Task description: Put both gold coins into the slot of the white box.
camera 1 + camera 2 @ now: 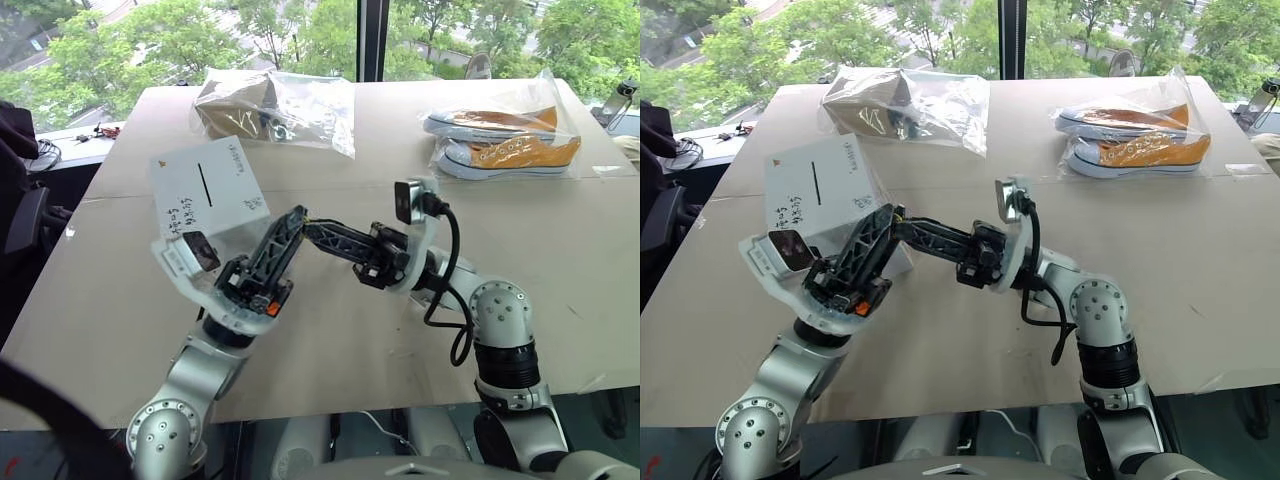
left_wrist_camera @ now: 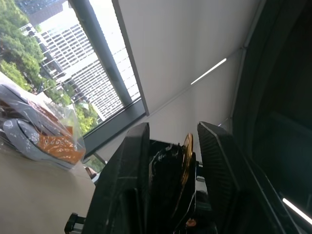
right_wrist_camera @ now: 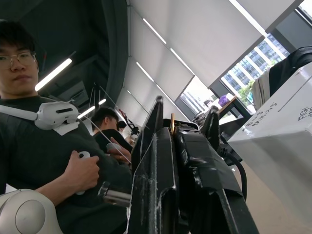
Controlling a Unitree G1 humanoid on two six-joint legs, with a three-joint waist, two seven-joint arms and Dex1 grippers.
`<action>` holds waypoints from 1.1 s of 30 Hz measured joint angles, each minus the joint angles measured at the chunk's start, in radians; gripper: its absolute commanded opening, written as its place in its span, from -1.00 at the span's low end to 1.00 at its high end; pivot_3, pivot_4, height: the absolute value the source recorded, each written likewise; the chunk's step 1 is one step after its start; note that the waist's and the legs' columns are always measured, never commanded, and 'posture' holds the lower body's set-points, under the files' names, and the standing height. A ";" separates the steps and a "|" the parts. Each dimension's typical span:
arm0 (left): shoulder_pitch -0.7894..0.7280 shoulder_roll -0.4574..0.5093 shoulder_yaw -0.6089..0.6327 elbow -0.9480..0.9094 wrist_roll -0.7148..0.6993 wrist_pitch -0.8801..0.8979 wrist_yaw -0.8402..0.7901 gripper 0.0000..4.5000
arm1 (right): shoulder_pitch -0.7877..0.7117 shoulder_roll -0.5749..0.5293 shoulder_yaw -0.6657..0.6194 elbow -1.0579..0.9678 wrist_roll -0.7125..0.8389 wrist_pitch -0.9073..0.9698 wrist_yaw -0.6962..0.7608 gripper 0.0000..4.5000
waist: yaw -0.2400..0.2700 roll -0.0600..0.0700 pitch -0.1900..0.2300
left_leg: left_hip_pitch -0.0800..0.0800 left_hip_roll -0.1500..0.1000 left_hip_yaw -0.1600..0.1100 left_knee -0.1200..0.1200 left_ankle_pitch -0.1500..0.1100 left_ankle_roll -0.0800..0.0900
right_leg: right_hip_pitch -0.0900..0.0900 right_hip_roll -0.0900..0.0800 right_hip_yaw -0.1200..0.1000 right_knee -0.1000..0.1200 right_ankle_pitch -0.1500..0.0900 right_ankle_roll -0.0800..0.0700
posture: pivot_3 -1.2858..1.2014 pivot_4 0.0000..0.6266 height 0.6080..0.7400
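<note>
A gold coin (image 2: 186, 155) stands on edge between the two black fingers (image 2: 127, 175) of the left gripper (image 1: 297, 216), seen in the left wrist view; the fingers stand a little apart with the tip of the right gripper (image 1: 308, 226) also between them, and whether the left fingers already press on the coin cannot be told. In the right wrist view the same coin (image 3: 172, 125) pokes up as a thin gold edge at the tip of the right gripper's fingers (image 3: 155, 146), which are pressed together on it. The two grippers meet tip to tip above the desk (image 1: 560, 250), over its near left part, just in front of the white box (image 1: 208, 190).

The white box stands near the left edge of the desk, flat on its base, its face with the slot (image 1: 206, 184) turned up toward the camera. Black handwriting runs along that face, and a small gold triangle mark (image 1: 780, 160) sits at its far left corner.

At the far edge of the desk, left of middle, lies a clear-bagged brown item (image 1: 270, 105). Toward the far right corner a clear bag holds a pair of orange sneakers (image 1: 505, 140).

In the right wrist view a person (image 3: 29, 126) in dark clothes holds a controller (image 3: 80, 158), with another person (image 3: 105, 122) behind.
</note>
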 measured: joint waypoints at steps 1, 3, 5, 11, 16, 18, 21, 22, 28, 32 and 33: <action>0.000 0.001 0.006 0.000 0.000 -0.007 -0.003 -0.94 | 0.000 -0.005 -0.001 0.000 0.000 0.000 0.001 -1.00 | 0.000 0.000 0.000 | 0.000 0.000 0.000 0.000 0.000 0.000 | 0.000 0.000 0.000 0.000 0.000 0.000 | 0.03 -0.52 1.00; 0.004 0.003 0.007 -0.002 0.000 -0.013 -0.012 -0.98 | 0.000 -0.007 -0.003 0.002 0.003 0.000 0.001 -1.00 | 0.000 0.000 0.000 | 0.000 0.000 0.000 0.000 0.000 0.000 | 0.000 0.000 0.000 0.000 0.000 0.000 | 0.03 -0.52 1.00; 0.005 0.004 0.006 -0.002 0.000 -0.015 -0.017 -0.98 | 0.000 -0.007 -0.002 0.002 0.003 0.000 0.001 -1.00 | 0.000 0.000 0.000 | 0.000 0.000 0.000 0.000 0.000 0.000 | 0.000 0.000 0.000 0.000 0.000 0.000 | 0.03 -0.52 1.00; 0.005 0.008 0.006 -0.002 0.005 -0.018 -0.020 -0.98 | 0.000 -0.007 0.000 0.002 0.003 0.000 0.000 -1.00 | 0.000 0.000 0.000 | 0.000 0.000 0.000 0.000 0.000 0.000 | 0.000 0.000 0.000 0.000 0.000 0.000 | 0.03 -0.52 1.00; 0.005 0.010 0.009 0.002 0.013 -0.026 -0.016 -1.00 | -0.005 -0.007 0.004 0.002 0.002 -0.001 0.004 -0.21 | 0.000 0.000 0.000 | 0.000 0.000 0.000 0.000 0.000 0.000 | 0.000 0.000 0.000 0.000 0.000 0.000 | 0.03 -0.52 1.00; -0.015 0.017 -0.002 0.001 0.013 -0.020 -0.002 -1.00 | -0.012 -0.015 0.017 0.002 -0.032 -0.011 -0.010 0.21 | 0.001 0.000 0.000 | 0.000 0.000 0.000 0.000 0.000 0.000 | 0.000 0.000 0.000 0.000 0.000 0.000 | 0.03 -0.52 1.00; -0.087 0.045 0.020 0.001 0.006 -0.027 0.072 -1.00 | -0.022 -0.035 0.046 -0.002 -0.126 -0.093 -0.014 0.40 | 0.002 0.000 0.000 | 0.000 0.000 -0.001 0.000 0.000 0.000 | 0.000 0.000 0.000 0.000 0.000 0.000 | 0.03 -0.52 1.00; -0.133 0.064 0.053 -0.005 -0.004 -0.047 0.100 -1.00 | -0.021 -0.077 0.071 -0.004 -0.186 -0.121 -0.002 0.40 | 0.004 -0.001 0.000 | 0.000 0.000 -0.001 0.000 0.000 0.000 | 0.000 0.000 -0.001 -0.001 0.000 0.000 | 0.03 -0.52 1.00; -0.303 0.240 0.132 -0.053 0.011 -0.060 0.314 -1.00 | -0.001 -0.203 0.042 0.073 -0.366 -0.360 0.155 0.40 | 0.003 -0.002 0.000 | 0.000 -0.001 0.000 0.000 0.000 0.000 | 0.000 0.000 0.001 -0.001 0.000 0.000 | 0.03 -0.52 1.00; -0.402 0.366 0.143 -0.093 0.075 -0.028 0.514 -1.00 | -0.087 -0.331 -0.005 0.110 -0.415 -0.449 0.294 0.40 | 0.002 -0.002 0.002 | 0.000 0.000 0.000 0.000 0.000 0.000 | 0.000 0.000 0.001 -0.001 0.000 0.000 | 0.03 -0.52 1.00; -0.419 0.393 0.138 -0.096 0.120 -0.005 0.584 -1.00 | -0.102 -0.344 -0.014 0.122 -0.425 -0.478 0.332 0.40 | 0.001 -0.002 0.002 | 0.000 0.000 0.000 0.000 0.000 0.000 | 0.000 0.001 0.000 -0.001 0.000 0.000 | 0.03 -0.52 1.00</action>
